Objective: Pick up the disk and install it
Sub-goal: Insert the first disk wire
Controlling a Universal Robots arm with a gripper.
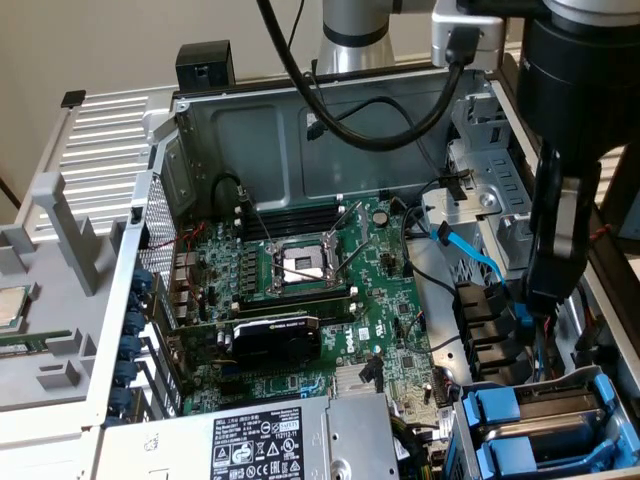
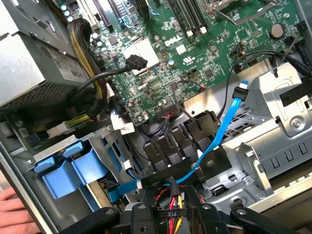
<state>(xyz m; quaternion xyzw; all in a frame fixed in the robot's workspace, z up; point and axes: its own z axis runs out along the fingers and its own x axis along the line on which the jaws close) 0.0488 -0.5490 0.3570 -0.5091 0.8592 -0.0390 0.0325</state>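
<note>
Inside an open computer case [image 1: 260, 140], the claw [image 1: 548, 285] hangs over the cables [image 2: 170, 201]; whether it is apart or together cannot be told. Near it, lower down, the disk [image 1: 545, 410] sits in the drive bay [image 2: 97, 132], blue carrier facing out, apparently for easy gripping. A hand [image 2: 12, 209] rests nearby.

The open computer case [image 1: 200, 130] lies on its side and carries everything. The green motherboard [image 1: 390, 300] sits flat on its floor, with the grey power-supply box [image 1: 260, 440] at the case's edge nearest the exterior camera. A grey plastic shroud [image 1: 75, 240] stands just outside the case, at the exterior view's left.
</note>
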